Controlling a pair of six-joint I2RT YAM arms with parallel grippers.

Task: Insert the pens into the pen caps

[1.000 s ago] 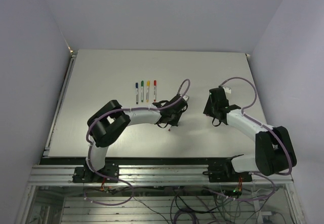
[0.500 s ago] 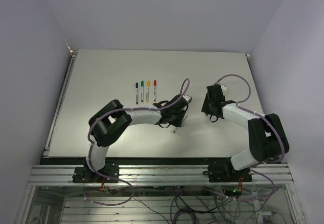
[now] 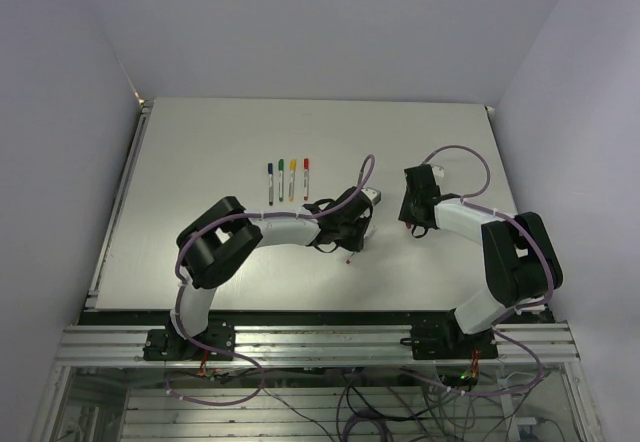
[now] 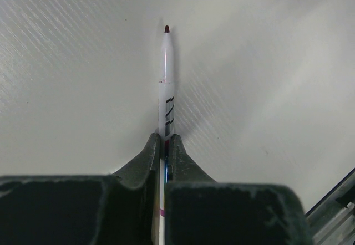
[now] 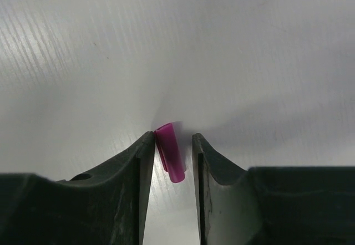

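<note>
My left gripper (image 4: 165,137) is shut on a pale grey-white pen (image 4: 166,73) with a dark magenta tip that points away from the fingers, held low over the table. In the top view this gripper (image 3: 349,246) is at the table's middle. My right gripper (image 5: 172,136) is open around a magenta pen cap (image 5: 171,157) that lies on the table. The cap touches the left finger, with a gap to the right finger. In the top view the right gripper (image 3: 412,224) partly hides the cap. Several capped pens (image 3: 287,176) with blue, green, orange and red caps lie in a row.
The white table (image 3: 200,162) has a metal rail (image 3: 120,202) along its left edge. Grey walls stand on three sides. The row of capped pens lies up and left of the left gripper.
My right arm has swung left and folded in, bringing its gripper closer to the table's middle. My left gripper has shifted slightly right with the pen in it.
</note>
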